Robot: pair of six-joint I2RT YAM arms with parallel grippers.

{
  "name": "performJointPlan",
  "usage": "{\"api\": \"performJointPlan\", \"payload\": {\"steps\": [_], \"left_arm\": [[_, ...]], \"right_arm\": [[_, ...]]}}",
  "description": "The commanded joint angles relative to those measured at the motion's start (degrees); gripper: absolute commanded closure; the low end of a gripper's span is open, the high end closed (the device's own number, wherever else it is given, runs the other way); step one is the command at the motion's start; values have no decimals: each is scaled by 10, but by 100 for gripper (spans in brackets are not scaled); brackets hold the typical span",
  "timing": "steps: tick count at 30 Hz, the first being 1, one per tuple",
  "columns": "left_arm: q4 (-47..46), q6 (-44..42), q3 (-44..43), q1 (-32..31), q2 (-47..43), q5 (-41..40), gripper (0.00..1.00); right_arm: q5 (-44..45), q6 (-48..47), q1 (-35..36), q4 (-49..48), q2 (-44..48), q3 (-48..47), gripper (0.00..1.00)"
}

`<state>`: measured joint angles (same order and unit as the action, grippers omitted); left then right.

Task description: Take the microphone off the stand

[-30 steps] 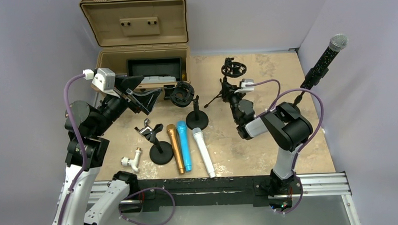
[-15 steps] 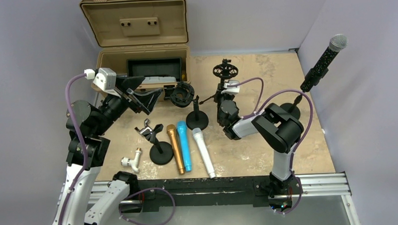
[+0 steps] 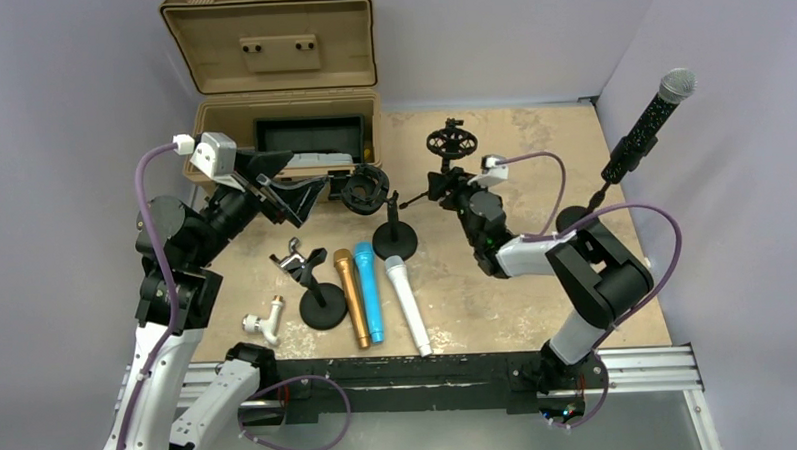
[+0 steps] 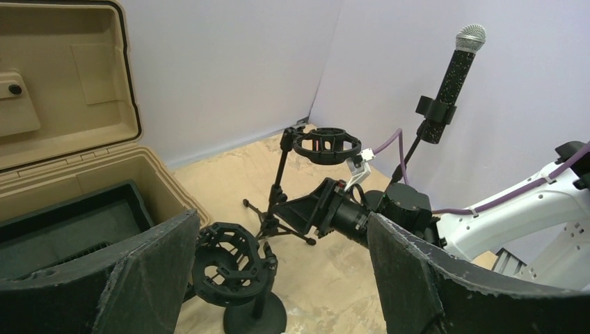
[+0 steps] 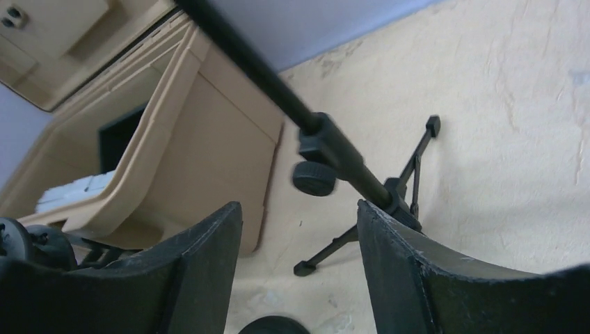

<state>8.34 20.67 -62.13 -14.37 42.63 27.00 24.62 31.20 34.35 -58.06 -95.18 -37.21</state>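
Observation:
The black speckled microphone (image 3: 651, 121) with a silver head stands clipped in its stand (image 3: 574, 217) at the far right, also seen in the left wrist view (image 4: 452, 76). My right gripper (image 3: 445, 188) is open, well above the table beside the pole of a black tripod stand (image 3: 450, 143), well left of the microphone. In the right wrist view the tripod's pole (image 5: 334, 156) crosses just past the open right gripper (image 5: 298, 209), with nothing between its fingers. My left gripper (image 3: 293, 194) hangs open and empty beside the case, and its own view shows it (image 4: 284, 223) spread wide.
A tan case (image 3: 280, 89) stands open at the back left. A shock-mount stand (image 3: 365, 191), a clip stand (image 3: 317, 288), gold (image 3: 351, 297), blue (image 3: 369, 291) and white (image 3: 407, 305) microphones and a white fitting (image 3: 263, 322) lie mid-table.
My right gripper has gone from shut to open beside the tripod stand, and its elbow has swung out to the right. The tripod's ring mount has shifted slightly left. The left arm has barely moved.

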Motion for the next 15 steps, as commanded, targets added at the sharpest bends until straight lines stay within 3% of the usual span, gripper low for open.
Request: {"api": "performJointPlan", "payload": {"steps": [1, 6, 11, 15], "left_arm": [[-28, 13, 1, 5, 1, 14, 12], [-28, 12, 0, 5, 1, 14, 12], [-27, 13, -1, 7, -1, 15, 12], [-27, 14, -1, 8, -1, 16, 12]], "right_arm": [[-155, 179, -51, -54, 2, 34, 40], [-180, 238, -60, -122, -17, 31, 42], [-139, 321, -60, -124, -26, 23, 44], [-96, 374, -62, -73, -36, 7, 46]]}}
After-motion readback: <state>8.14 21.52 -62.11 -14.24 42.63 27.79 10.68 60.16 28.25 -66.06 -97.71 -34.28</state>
